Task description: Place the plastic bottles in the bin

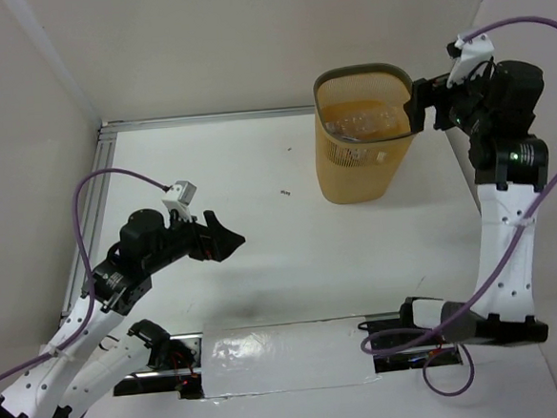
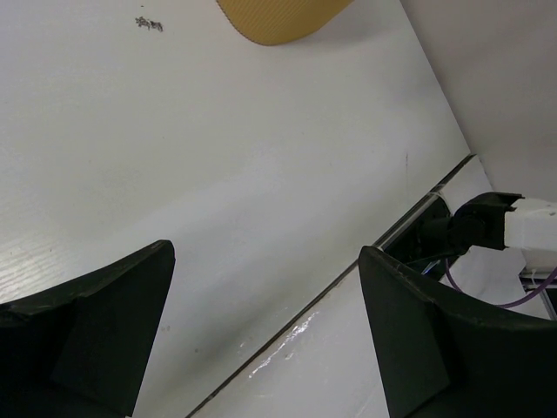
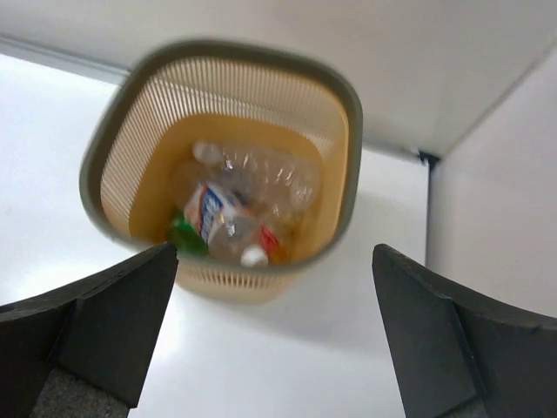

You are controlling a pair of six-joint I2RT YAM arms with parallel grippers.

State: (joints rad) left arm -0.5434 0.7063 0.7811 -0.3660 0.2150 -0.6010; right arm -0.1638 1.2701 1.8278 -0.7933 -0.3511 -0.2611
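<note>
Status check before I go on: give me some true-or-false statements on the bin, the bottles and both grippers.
1. The bin stands upright on the table. True.
2. The right gripper holds a bottle. False: it is open and empty, near the bin's rim.
3. Plastic bottles lie inside the bin. True.
4. The left gripper hangs over the bin. False: it is open and empty over the table's left part, well away from the bin.
</note>
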